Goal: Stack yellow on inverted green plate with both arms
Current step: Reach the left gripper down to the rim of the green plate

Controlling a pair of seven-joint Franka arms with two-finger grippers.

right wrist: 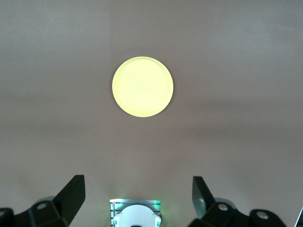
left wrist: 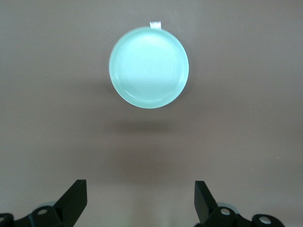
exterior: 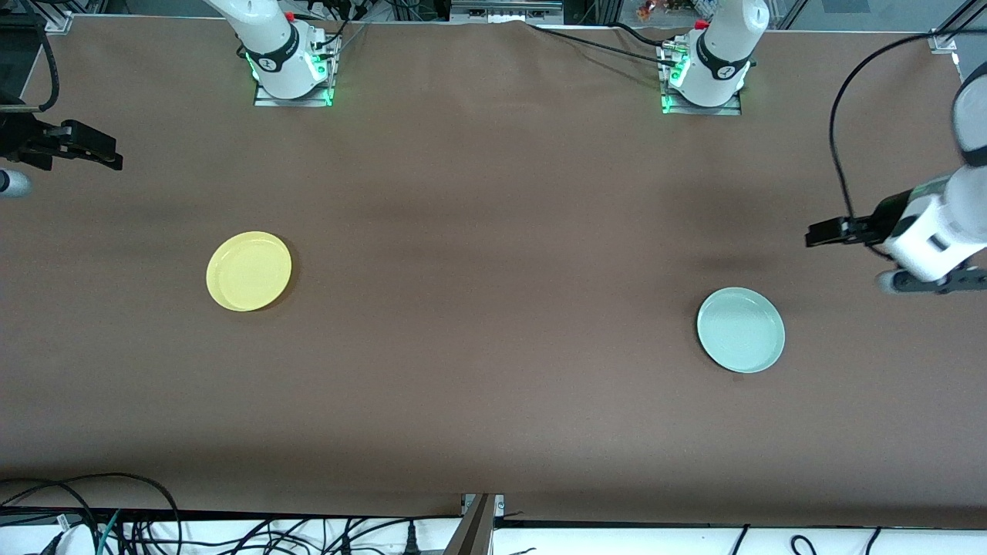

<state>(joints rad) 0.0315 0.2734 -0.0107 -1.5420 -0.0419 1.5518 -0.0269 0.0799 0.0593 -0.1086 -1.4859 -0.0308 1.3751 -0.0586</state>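
Note:
The yellow plate (exterior: 249, 270) lies flat, rim up, on the brown table toward the right arm's end; the right wrist view shows it too (right wrist: 142, 86). Toward the left arm's end lies the pale green plate (exterior: 741, 330), which appears hollow side up, with faint rings in its middle (left wrist: 149, 67). My right gripper (exterior: 112, 158) hangs open and empty over the table's edge at its own end, well apart from the yellow plate (right wrist: 138, 187). Over the other end my left gripper (exterior: 817, 233) is open and empty, clear of the green plate (left wrist: 140, 189).
The two arm bases (exterior: 291, 73) (exterior: 703, 81) stand along the edge of the table farthest from the front camera. Cables (exterior: 116, 524) lie off the nearest edge. A small pale tab (left wrist: 155, 24) sits at the green plate's rim.

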